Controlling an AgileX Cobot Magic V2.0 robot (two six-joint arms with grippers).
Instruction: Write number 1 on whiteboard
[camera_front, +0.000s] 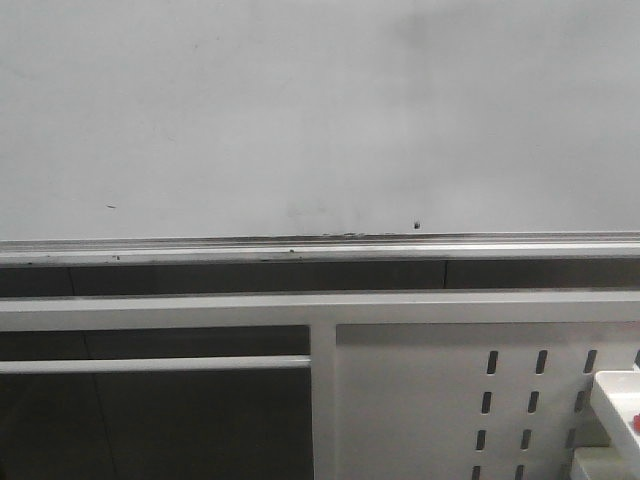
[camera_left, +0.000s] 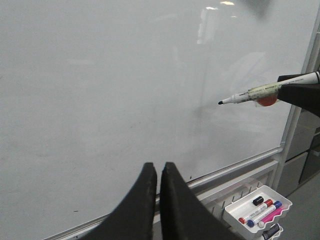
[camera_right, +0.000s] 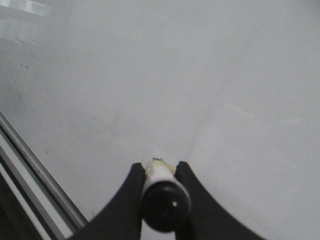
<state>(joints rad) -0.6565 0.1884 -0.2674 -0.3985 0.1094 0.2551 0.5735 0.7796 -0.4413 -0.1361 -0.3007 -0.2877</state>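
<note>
The whiteboard (camera_front: 320, 110) is faced squarely and closely in the front view, with its rail (camera_front: 320, 246) seen across the middle and a slotted panel (camera_front: 480, 400) at 5 o'clock. From the left wrist, the board (camera_left: 115, 90) is viewed obliquely from farther back, over the left gripper (camera_left: 157, 172) at 6 o'clock. From the right wrist, the board (camera_right: 200, 75) is seen very near. The board's lower rail is shared by all three views.
</note>
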